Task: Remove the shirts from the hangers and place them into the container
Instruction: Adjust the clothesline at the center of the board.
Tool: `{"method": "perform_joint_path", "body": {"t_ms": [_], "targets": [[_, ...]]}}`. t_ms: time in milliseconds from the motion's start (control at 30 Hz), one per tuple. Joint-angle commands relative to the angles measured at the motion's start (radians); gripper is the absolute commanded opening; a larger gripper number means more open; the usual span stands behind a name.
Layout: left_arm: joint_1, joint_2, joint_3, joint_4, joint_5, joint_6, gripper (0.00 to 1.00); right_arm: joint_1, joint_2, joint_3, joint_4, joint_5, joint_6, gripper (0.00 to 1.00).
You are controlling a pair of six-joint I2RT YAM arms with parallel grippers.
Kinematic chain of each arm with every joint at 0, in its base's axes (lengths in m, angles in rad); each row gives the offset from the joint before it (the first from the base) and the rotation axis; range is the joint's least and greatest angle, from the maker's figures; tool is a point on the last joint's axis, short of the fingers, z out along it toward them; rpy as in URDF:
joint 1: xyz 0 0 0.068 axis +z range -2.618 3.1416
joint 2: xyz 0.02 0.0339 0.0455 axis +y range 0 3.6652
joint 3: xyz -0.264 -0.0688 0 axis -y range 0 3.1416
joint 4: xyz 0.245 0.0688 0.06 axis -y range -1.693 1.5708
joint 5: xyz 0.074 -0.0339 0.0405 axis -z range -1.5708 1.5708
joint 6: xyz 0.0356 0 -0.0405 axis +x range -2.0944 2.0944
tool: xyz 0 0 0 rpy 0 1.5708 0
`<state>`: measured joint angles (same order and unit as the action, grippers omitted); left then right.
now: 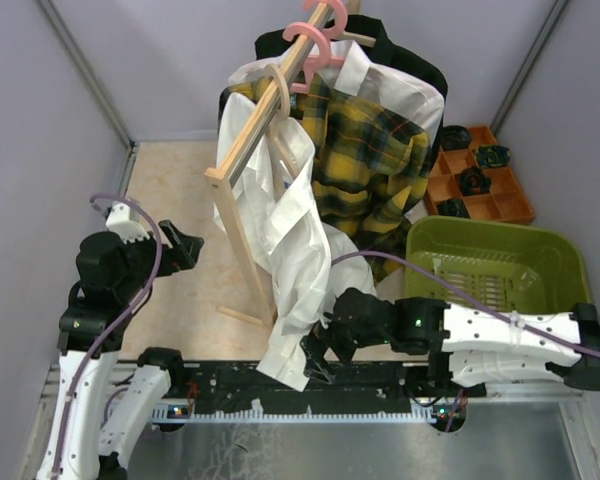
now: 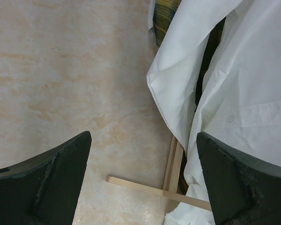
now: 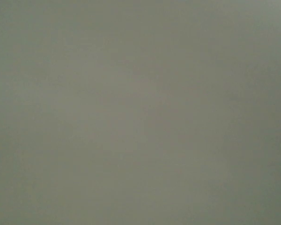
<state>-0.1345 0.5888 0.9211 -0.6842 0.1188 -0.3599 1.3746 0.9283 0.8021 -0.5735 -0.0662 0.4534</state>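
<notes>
Several shirts hang on a wooden rack: a white shirt in front, a yellow-and-green plaid one, another white one and a black one behind. Pink hangers and a beige hanger hook over the bar. The olive-green container sits at the right with no shirt in it. My right gripper is low at the front white shirt's hem, fingers apart; its wrist view is blank grey. My left gripper is open left of the rack, with the white shirt by its right finger.
An orange compartment tray with dark items stands behind the container. The rack's wooden foot lies on the table beneath the left gripper. Grey walls close in on both sides.
</notes>
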Motion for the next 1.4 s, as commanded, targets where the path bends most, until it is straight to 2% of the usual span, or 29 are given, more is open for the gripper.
{"method": "perform_joint_path", "body": {"t_ms": [0, 167, 267, 333, 467, 667, 1033, 1367], "targets": [[-0.004, -0.032, -0.005, -0.019, -0.032, -0.006, 0.99, 0.012, 0.048, -0.086, 0.257, -0.006, -0.016, 0.99], [-0.004, -0.052, -0.003, -0.037, -0.067, -0.012, 0.99, 0.012, 0.155, -0.155, 0.363, 0.066, 0.034, 0.99], [-0.004, -0.061, -0.003, -0.039, -0.075, -0.018, 0.99, 0.012, 0.238, -0.211, 0.537, 0.035, 0.061, 0.99], [-0.004, -0.062, 0.003, -0.049, -0.081, -0.016, 0.99, 0.012, 0.305, -0.234, 0.627, 0.091, 0.079, 0.99], [-0.004, -0.068, 0.024, -0.085, -0.092, -0.019, 0.99, 0.008, 0.459, -0.199, 0.656, 0.201, 0.039, 0.99], [-0.004, -0.110, 0.019, -0.165, -0.124, -0.008, 0.99, -0.107, 0.625, -0.215, 0.834, 0.011, 0.059, 0.99], [-0.004, -0.124, 0.036, -0.202, -0.180, -0.003, 0.99, -0.190, 0.971, 0.125, 0.777, -0.171, -0.076, 0.99], [-0.003, -0.097, 0.058, -0.228, -0.253, -0.023, 0.99, -0.260, 1.047, 0.249, 0.785, -0.224, -0.093, 0.99]]}}
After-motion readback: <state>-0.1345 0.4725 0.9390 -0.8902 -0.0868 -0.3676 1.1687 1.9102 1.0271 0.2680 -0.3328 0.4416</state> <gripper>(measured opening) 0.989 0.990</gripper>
